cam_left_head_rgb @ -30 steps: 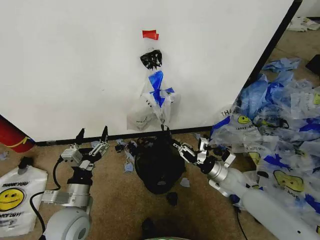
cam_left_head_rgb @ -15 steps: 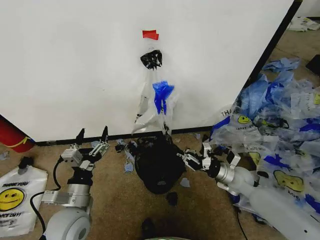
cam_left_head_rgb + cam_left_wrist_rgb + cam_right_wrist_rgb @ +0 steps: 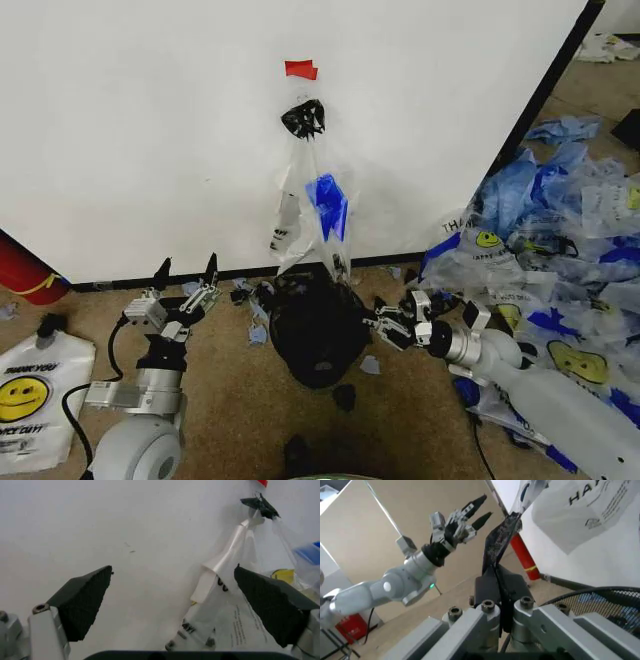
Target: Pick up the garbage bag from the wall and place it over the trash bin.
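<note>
Garbage bag (image 3: 312, 215) hangs on the wall (image 3: 150, 130); my right tool (image 3: 385, 326) pinches its lower edge beside the trash bin (image 3: 318, 335); left tool (image 3: 185, 272) spread.

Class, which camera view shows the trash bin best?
The head view: the whole trash bin stands below the garbage bag, left of the right gripper. The right wrist view catches the bin only in part; the left wrist view faces the wall.

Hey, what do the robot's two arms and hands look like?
Both arms have smooth silver-grey rounded shells with a black band near the wrist. The left arm has a black cable looping beside it and, in the right wrist view, a small green light. Each hand, left hand and right hand, is bare metal with visible bolts, carrying two tapered black fingers with textured pads.
</note>
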Available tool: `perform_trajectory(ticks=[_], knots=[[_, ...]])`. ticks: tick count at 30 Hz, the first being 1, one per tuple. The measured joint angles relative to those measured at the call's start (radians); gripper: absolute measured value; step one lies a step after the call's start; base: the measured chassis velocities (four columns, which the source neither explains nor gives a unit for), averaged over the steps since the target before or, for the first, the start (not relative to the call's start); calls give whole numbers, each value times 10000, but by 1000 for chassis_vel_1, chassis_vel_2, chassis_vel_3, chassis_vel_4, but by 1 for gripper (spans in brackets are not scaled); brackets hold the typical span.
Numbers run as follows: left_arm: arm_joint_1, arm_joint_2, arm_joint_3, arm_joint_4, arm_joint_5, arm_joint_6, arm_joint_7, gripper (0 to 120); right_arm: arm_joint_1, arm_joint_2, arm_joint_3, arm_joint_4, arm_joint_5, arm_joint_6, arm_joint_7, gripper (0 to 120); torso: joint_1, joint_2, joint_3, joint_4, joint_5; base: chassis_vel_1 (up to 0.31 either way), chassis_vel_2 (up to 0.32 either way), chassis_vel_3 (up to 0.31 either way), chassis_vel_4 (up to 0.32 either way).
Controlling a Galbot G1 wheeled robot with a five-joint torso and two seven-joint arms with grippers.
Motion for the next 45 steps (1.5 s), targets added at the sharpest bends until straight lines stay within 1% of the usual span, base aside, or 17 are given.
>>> perform_trajectory(ticks=[14,45], knots=[[-29,107,-29,-63,-37,51,-1,97,-33,-145,77,126,-308,-592,-883,0,0,0,0,0,-2,0,0,0,0],[29,31,25,-99,8,48,12,97,-372,-219,499,-11,-1280,-929,-2089,0,0,0,0,0,-1,0,0,0,0]])
